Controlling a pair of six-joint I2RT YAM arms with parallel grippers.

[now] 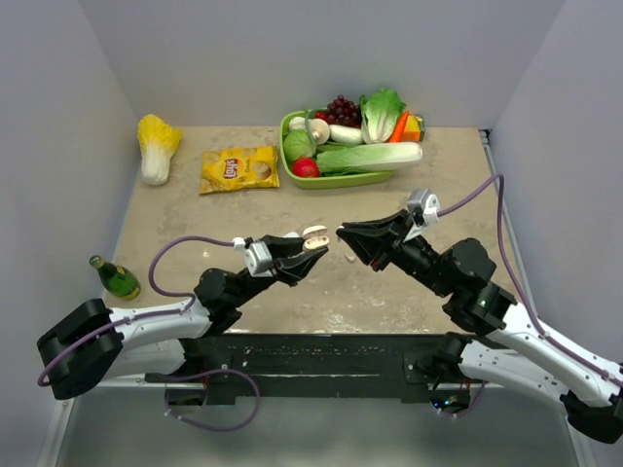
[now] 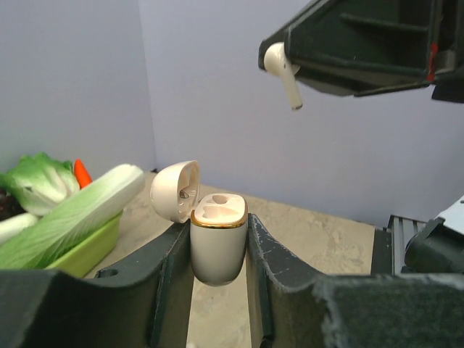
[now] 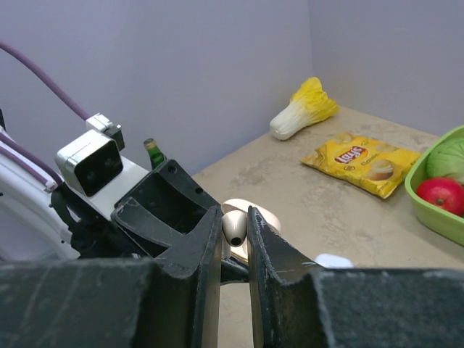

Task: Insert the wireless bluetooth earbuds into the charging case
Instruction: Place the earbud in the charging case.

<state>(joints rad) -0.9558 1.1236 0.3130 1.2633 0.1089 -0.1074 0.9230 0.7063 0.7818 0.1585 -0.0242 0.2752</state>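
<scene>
Earbud, stem down, sits pinched in the nearly closed right gripper, at one o'clock above the open charging case, which the left gripper clamps upright.

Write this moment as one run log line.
left tool: shut on case, lid open | right tool: shut on earbud, not yet in case
</scene>
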